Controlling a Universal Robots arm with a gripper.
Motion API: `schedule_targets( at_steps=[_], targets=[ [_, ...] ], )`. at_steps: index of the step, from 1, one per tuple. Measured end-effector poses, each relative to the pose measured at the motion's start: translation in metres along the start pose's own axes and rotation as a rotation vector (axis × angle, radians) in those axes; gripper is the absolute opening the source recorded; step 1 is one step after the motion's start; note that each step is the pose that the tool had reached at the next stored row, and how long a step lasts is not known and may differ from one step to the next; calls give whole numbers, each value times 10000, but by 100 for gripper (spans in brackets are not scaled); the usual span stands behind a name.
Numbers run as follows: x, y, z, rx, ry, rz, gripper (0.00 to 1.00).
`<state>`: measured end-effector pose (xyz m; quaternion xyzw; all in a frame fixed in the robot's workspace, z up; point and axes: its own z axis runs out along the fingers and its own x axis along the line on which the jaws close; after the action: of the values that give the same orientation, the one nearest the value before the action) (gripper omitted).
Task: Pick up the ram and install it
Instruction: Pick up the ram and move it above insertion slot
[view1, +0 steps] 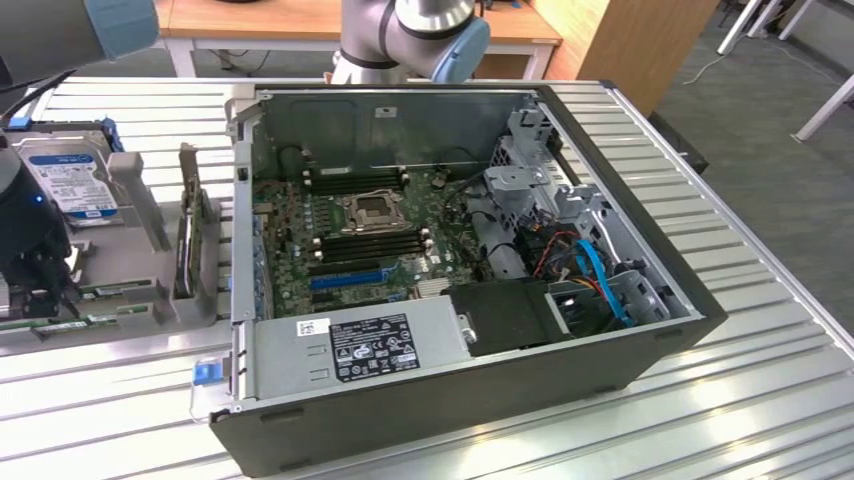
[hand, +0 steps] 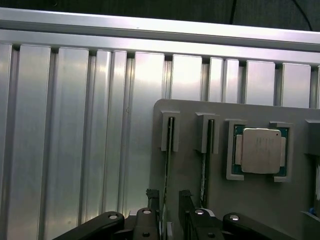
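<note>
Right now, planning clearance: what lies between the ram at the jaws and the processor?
In the wrist view, a second stick stands in its own slot between the ram and the processor.

Silver-grey arm (view1: 400, 25) with pale blue joint caps (view1: 463, 55); black hand (hand: 168, 196), silver screws (hand: 114, 217)

Robotics lab: open PC case (view1: 467, 425), aluminium workbench (view1: 774, 400).

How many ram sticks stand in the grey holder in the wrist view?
2. One ram stands between the fingers of the open gripper; the other stands beside it, nearer the processor. More may be hidden.
</note>
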<state>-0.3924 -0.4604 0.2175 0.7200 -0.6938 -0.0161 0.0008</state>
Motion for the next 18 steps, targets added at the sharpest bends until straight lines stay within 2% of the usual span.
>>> schedule_targets(
  at_steps=[5, 13, 18],
  targets=[
    [7, -1, 41, 1, -38, -1, 29],
    [18, -1, 86, 5, -164, -4, 29],
    [18, -4, 88, 8, -167, -4, 29]
  ],
)
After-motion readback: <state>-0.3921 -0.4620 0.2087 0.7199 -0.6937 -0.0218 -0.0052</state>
